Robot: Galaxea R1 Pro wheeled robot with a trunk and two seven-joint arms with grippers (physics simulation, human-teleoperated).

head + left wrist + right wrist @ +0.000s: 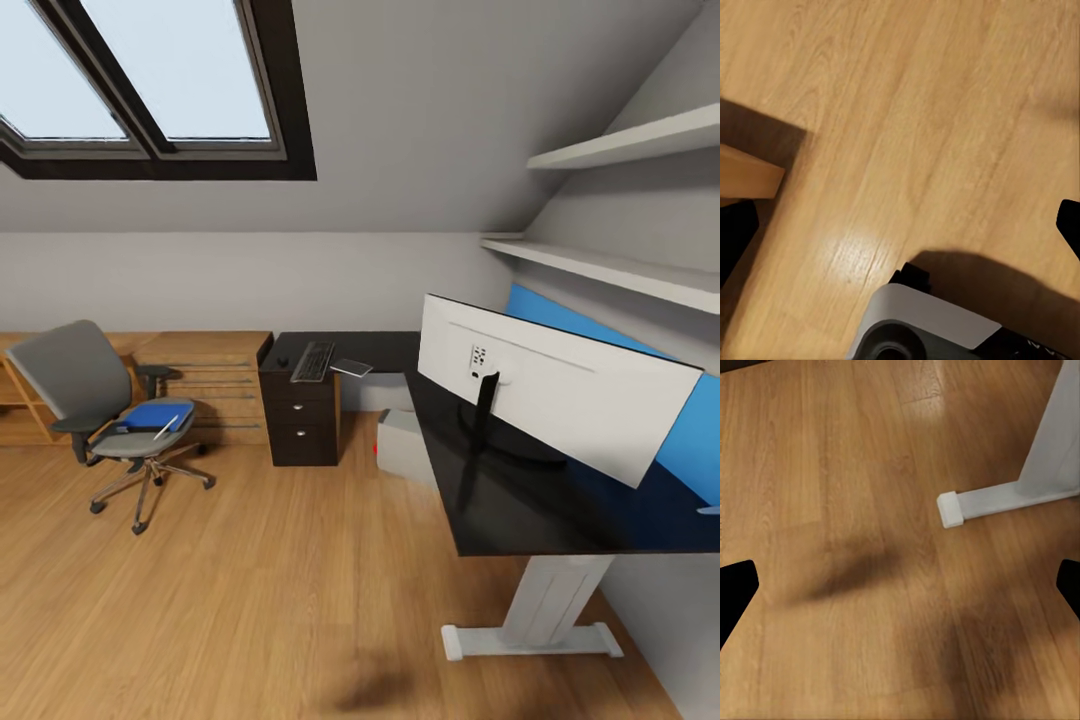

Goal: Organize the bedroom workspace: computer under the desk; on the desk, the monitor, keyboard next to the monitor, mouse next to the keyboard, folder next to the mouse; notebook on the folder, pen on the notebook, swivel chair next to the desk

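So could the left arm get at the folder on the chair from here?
Probably not yet. The folder lies on the swivel chair across open floor, while the left gripper hangs open over bare boards beside the robot. Nothing blocks the route.

Glossy black desk [520, 510]; wood floor [250, 600], seemingly glossy.

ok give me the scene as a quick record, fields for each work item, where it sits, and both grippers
monitor: on the desk, white back facing the camera
keyboard: on the desk's far wing
mouse: on the desk, beside the keyboard
computer: on the floor under the desk
swivel chair: apart from the desk, by the wooden shelving
folder: on the chair seat
pen: lying on the folder
left gripper: open, over bare floor
right gripper: open, near the desk's white foot
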